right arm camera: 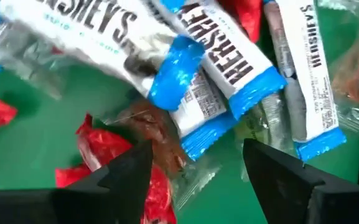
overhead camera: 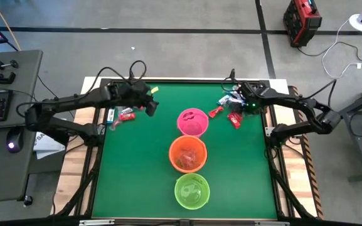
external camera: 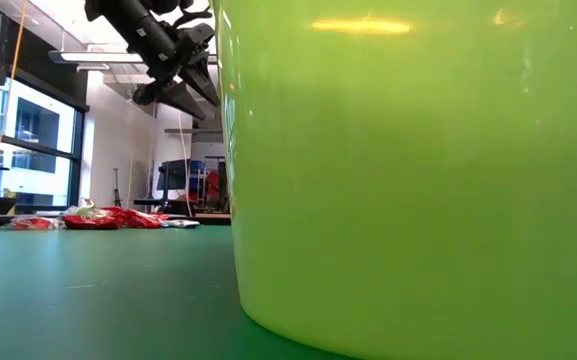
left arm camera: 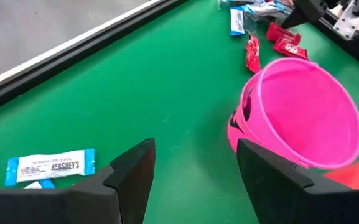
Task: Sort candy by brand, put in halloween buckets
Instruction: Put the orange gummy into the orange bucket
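The right hand (right arm camera: 195, 168) hangs low over the candy pile (overhead camera: 231, 108) at the far right of the green tabletop (overhead camera: 137, 169), its fingers spread with nothing between them yet; right under it lie blue-and-white Hershey's packets (right arm camera: 219, 68) overlapping red wrappers (right arm camera: 104, 152) and a crumpled clear one. These look light, flat and crinkly, so I'd guess they slide and flex easily; pinching one across its narrow middle seems safest, though the overlap means a neighbour could get dragged along. The left hand (left arm camera: 195, 177) hovers near the far left, also spread and empty, with two blue-and-white packets just beside it and a few more candies (overhead camera: 121, 115) nearby. The three buckets stand in a row down the middle: pink bucket (overhead camera: 192, 122) farthest, orange bucket (overhead camera: 187, 154) touching it, lime green bucket (overhead camera: 192, 191) nearest. The pink one sits between the two arms, close to the pile.
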`<state>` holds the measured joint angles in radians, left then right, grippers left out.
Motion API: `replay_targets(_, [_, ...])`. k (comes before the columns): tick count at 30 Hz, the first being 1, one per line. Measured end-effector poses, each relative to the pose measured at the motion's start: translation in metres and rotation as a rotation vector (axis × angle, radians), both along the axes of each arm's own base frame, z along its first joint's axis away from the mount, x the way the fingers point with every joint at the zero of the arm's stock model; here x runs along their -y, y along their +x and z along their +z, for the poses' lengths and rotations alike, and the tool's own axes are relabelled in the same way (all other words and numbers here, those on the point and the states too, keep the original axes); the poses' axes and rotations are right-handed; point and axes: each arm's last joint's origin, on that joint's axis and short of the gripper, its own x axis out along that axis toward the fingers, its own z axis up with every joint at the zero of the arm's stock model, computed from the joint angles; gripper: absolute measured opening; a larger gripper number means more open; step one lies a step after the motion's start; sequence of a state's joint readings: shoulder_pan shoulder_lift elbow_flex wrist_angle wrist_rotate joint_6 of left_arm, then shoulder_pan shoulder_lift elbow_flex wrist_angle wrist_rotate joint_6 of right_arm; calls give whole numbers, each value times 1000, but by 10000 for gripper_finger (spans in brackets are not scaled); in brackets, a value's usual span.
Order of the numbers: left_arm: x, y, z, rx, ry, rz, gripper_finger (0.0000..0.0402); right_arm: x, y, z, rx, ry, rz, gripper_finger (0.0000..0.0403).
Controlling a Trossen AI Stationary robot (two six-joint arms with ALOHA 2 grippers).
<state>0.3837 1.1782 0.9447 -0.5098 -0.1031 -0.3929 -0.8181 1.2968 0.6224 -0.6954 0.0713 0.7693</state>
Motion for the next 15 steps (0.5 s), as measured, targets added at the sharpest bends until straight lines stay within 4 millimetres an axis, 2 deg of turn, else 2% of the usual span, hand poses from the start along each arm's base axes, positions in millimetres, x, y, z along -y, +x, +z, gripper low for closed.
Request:
replay_targets(4, [-5,-2,0,-6,8,-8,218,3,1,1,7,-37,-31,210])
replay_targets(11, [-9,-4,0,-11,15,-9,218,2,2,1,14,-28,-36,106])
replay_targets(15, [-6,-9,7,7,39,-57,218,1,2,0,31,-5,-6,62])
